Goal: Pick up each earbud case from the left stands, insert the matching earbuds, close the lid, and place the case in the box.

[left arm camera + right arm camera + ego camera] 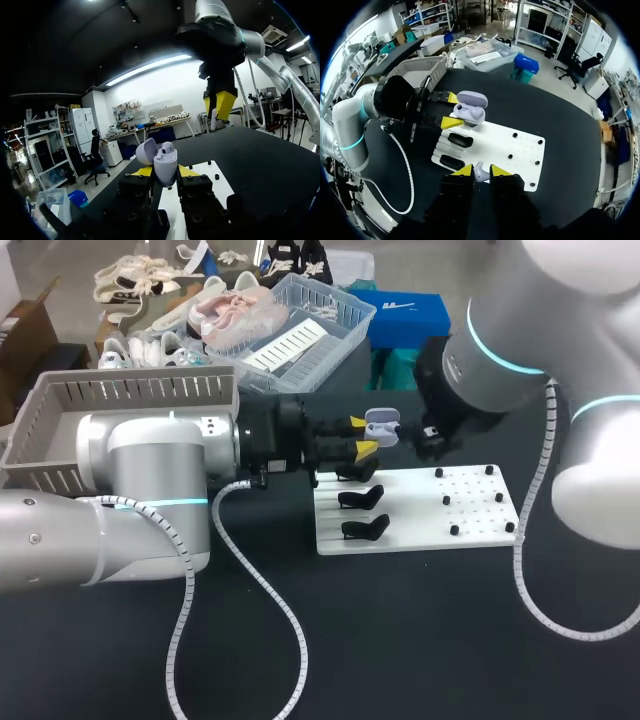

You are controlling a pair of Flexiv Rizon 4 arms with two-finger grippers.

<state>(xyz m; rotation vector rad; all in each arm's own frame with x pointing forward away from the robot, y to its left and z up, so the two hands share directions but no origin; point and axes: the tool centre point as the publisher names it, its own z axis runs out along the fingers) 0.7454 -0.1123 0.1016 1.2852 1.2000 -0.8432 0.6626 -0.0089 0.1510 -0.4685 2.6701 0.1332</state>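
Now, open earbud case (165,159), gripped within left end effector (165,172)

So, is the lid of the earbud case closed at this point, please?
No, the earbud case held in the left hand has its lid hinged open.

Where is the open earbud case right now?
In the head view, the earbud case is near centre, clamped between the fingers of the left gripper, above the white board's far left corner.
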